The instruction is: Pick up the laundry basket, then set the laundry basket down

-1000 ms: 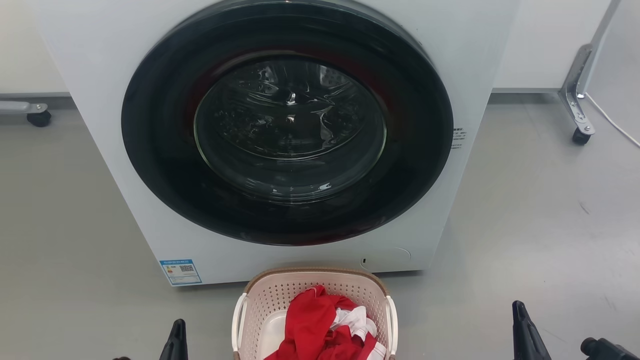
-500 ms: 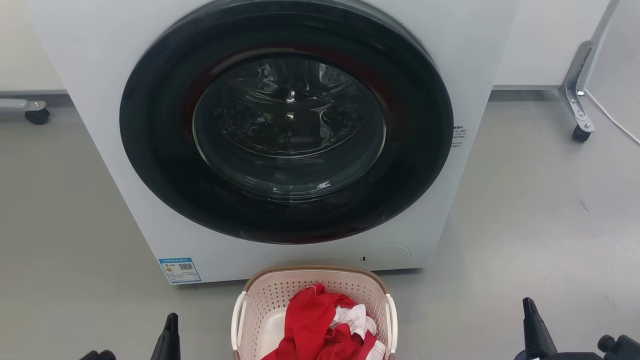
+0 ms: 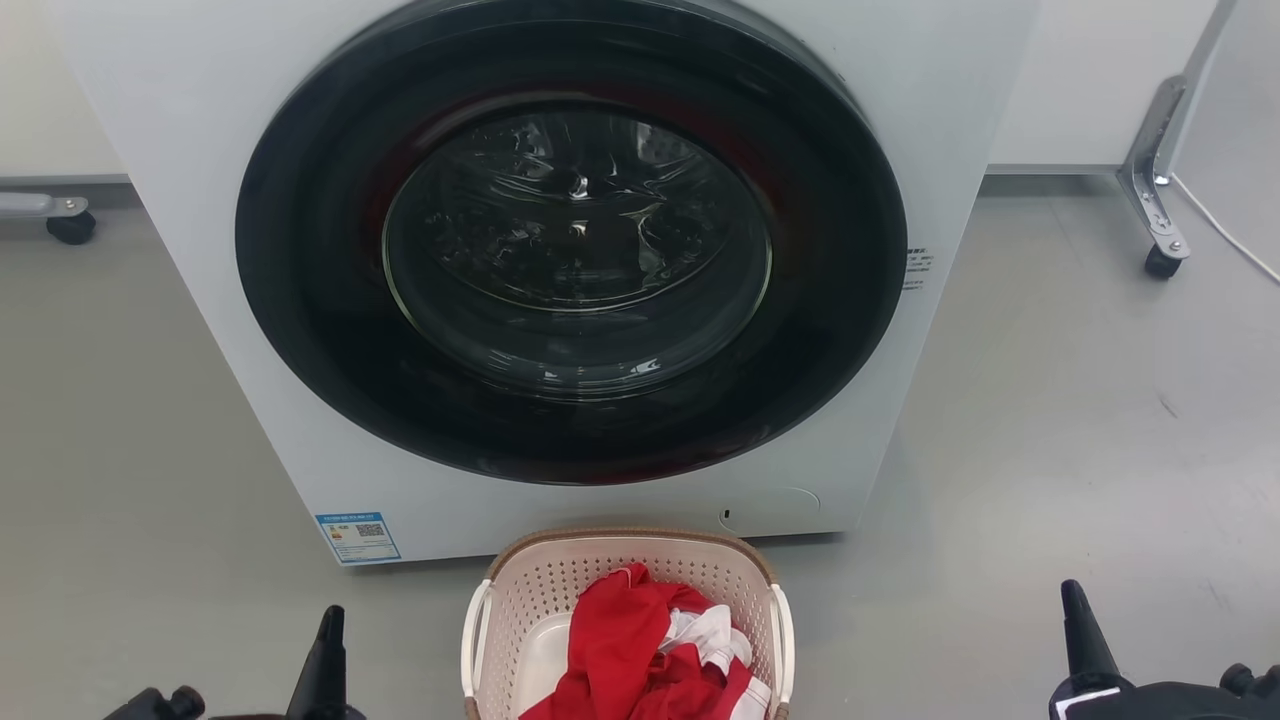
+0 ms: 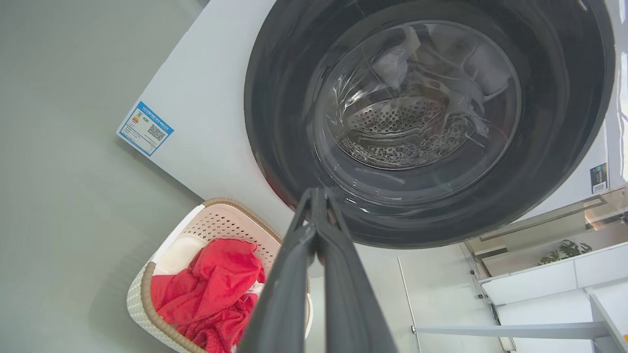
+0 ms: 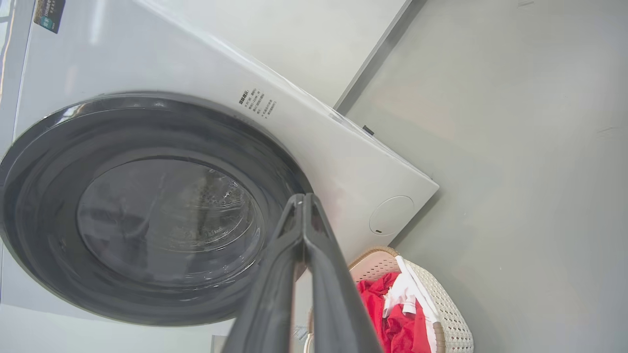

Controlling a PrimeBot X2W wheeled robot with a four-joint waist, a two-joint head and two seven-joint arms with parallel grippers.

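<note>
Laundry basket [image 3: 560, 585] sits between the claws, one white handle [image 3: 469, 640] facing each; left claw [image 3: 329, 615] nearer than right claw [image 3: 1074, 592]; both pinched together, empty.

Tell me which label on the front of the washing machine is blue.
The QR-code label at the lower left corner of the washing machine has a blue border. The text marking right of the door is only black print.

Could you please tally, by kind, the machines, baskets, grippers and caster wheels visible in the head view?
Washing machine: 1
Laundry basket: 1
Grippers: 2, left gripper and right gripper
Caster wheels: 2, one far left, one far right
Total: 6
</note>
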